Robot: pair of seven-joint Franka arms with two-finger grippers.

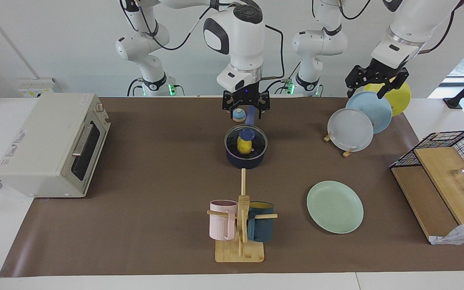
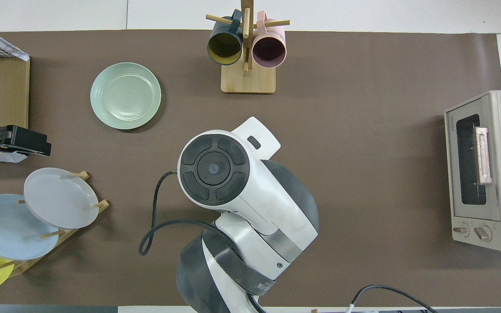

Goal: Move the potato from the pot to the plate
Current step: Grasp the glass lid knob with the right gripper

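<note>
Right gripper (image 1: 245, 108) hangs fingers apart over the pot (image 1: 246, 151) handle, potato (image 1: 244, 146) in pot just below.

Right arm (image 2: 242, 208) fills mid table, hiding what's under it. Mint plate (image 2: 125, 95) sits bare, toward left arm's end. Mug tree (image 2: 247, 52) farther out w/ teal & pink mugs. Toaster oven (image 2: 485, 169) at right arm's end.
</note>
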